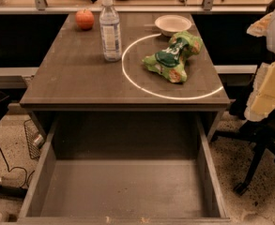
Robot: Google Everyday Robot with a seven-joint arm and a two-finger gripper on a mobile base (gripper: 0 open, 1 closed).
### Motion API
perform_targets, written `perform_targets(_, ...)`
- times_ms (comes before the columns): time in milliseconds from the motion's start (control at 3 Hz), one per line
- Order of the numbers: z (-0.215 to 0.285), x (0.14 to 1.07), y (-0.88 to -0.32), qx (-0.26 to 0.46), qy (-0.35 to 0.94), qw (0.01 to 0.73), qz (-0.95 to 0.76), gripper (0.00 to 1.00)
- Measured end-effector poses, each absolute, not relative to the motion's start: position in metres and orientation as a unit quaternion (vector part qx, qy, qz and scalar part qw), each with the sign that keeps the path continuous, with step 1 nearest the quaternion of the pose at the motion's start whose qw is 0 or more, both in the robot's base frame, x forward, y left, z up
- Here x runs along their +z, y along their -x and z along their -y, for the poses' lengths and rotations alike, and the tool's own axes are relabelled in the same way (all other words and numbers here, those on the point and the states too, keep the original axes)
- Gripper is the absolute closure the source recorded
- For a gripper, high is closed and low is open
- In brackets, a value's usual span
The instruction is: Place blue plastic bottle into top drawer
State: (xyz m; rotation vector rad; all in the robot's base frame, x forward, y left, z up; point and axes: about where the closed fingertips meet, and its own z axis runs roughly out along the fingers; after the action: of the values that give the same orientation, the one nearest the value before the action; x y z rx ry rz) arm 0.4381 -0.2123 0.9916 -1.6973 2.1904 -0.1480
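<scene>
The blue plastic bottle (110,29) is clear with a white cap and a pale label. It stands upright on the dark wood desk (76,78), at the back left of the middle. The top drawer (123,186) is pulled wide open below the desk's front edge, and its flat bottom is bare. Part of my arm (268,86), in cream and white segments, hangs at the right edge of the view, beside the desk and well away from the bottle. My gripper itself also shows in this view.
A red apple (85,18) sits at the desk's back left. A white bowl (172,24) sits at the back right, with a green chip bag (173,56) in front of it. A bright ring of light (127,78) lies across the desk. An office chair base (259,163) stands on the right and a wire basket (33,137) on the left.
</scene>
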Motion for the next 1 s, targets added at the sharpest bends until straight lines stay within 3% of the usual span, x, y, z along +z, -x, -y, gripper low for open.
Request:
perform_targets(667, 0.208, 0.990, -0.449, -0.050, 0.585, 0.220, -0.779, 0.00)
perform_targets(1000, 0.178, 0.986, -0.497, -0.016, 0.553, 0.323, -0.767, 0.00)
